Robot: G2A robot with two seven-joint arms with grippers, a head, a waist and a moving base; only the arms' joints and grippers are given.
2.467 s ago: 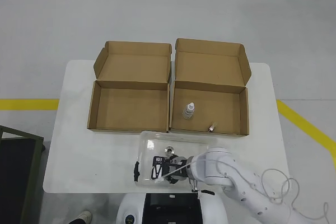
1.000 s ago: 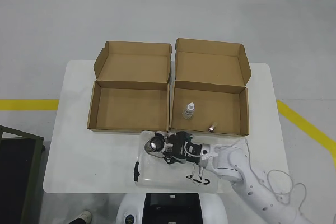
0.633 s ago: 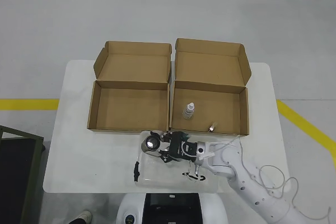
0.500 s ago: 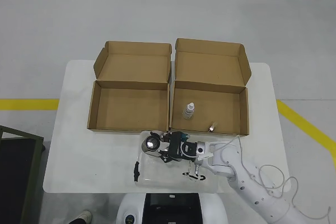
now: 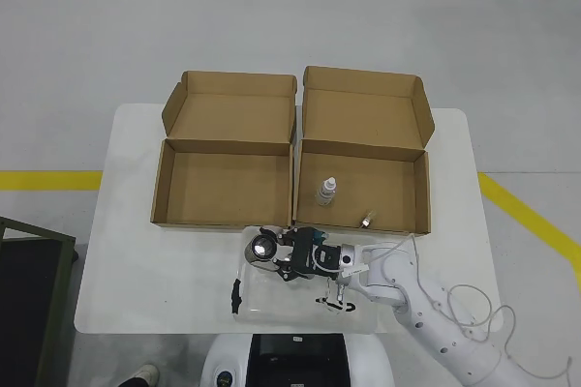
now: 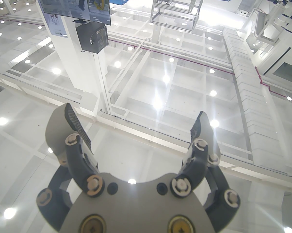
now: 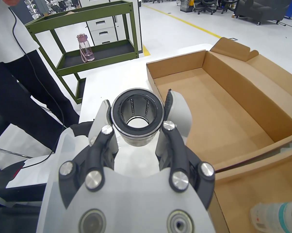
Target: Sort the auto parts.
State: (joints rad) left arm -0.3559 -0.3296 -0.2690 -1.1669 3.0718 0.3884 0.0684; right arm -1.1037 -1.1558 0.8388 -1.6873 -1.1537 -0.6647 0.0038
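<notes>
A white table [image 5: 136, 242] seen from above, with a clear plastic tray [image 5: 271, 300] at its near edge. The right gripper [image 5: 274, 250] is clamped around a steel linear bearing [image 5: 264, 248], a short hollow cylinder with a black-rimmed bore. It holds the bearing high above the tray's far left corner. From the right wrist, the bearing [image 7: 137, 120] sits squeezed between both fingers of that gripper [image 7: 137, 112].

Just beyond the tray stand two open cardboard boxes, side by side. The left box [image 5: 223, 189] is bare inside. The right box [image 5: 387, 189] holds a small white bottle [image 5: 326, 191] and a tiny metal part [image 5: 366, 222].

The left gripper [image 6: 136, 124] points up at the ceiling, fingers spread wide and holding nothing.

The sorting looks partly done: two items are boxed and one bearing is lifted but not yet placed.
</notes>
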